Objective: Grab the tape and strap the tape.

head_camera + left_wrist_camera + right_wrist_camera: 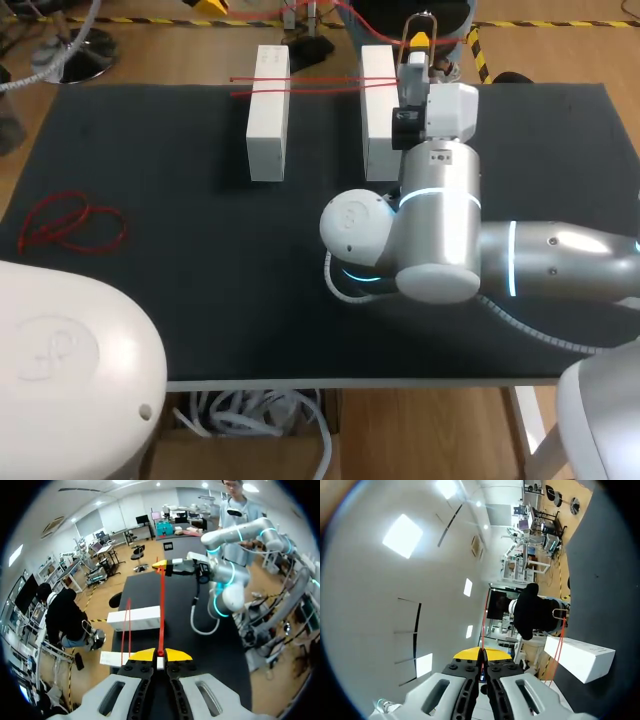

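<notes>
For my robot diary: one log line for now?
left claw: shut on red tape | right claw: shut on red tape | red tape: stretched between claws

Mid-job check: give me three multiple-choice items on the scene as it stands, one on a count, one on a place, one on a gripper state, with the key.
1. How many white blocks stand on the table?
A. one
B. two
C. three

2. Where does the loose red loop lie?
A. on the table near its left edge
B. on top of a block
C. between the blocks

3. The left gripper is:
A. open, holding nothing
B. shut on a block
C. shut on the red tape

Key: 1 B, the head view shows two blocks side by side. 2 A, the loop lies flat on the table, well apart from both blocks. 3 C, in the left wrist view the yellow tips meet on the tape, which runs taut ahead of them.
</notes>
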Motion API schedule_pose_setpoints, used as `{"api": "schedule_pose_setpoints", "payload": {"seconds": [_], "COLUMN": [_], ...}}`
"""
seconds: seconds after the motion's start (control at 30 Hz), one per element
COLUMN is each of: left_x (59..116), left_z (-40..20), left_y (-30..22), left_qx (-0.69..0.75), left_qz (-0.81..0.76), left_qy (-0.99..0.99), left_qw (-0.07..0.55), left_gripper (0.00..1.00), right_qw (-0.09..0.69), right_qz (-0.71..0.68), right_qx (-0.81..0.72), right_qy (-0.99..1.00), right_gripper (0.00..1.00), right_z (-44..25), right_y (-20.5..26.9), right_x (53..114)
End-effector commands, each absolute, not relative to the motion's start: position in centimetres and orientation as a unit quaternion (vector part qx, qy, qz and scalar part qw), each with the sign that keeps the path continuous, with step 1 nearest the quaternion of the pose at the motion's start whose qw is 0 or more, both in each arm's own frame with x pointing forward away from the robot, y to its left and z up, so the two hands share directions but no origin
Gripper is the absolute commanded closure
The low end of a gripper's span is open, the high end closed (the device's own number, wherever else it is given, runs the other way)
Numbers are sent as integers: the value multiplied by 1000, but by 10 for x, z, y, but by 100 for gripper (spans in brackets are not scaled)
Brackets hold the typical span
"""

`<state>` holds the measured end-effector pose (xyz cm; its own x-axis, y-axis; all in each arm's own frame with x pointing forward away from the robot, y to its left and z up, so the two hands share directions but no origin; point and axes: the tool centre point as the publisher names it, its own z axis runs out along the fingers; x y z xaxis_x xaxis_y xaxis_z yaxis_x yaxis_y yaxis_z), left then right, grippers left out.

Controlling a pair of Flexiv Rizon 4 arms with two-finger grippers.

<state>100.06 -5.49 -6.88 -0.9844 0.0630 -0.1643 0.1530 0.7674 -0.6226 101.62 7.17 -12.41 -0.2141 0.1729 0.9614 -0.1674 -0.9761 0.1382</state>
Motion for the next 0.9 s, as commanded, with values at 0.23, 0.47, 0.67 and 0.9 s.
{"api": "schedule_pose_setpoints", "payload": {"seconds": [0.23,0.47,0.67,0.9], "left_x": [995,993,992,993], "left_z": [-70,-71,-69,-66], "left_y": [-57,-56,-56,-58], "left_qx": [44,47,54,53], "left_qz": [-285,-269,-257,-245], "left_qy": [955,960,964,966], "left_qw": [64,57,52,53], "left_gripper": [100,100,100,100], "right_qw": [108,108,108,108], "right_qz": [778,778,778,778], "right_qx": [619,619,619,619], "right_qy": [4,4,4,4], "right_gripper": [100,100,100,100], "right_z": [-122,-122,-122,-122], "right_y": [70,70,70,70], "right_x": [1016,1016,1016,1016]}}
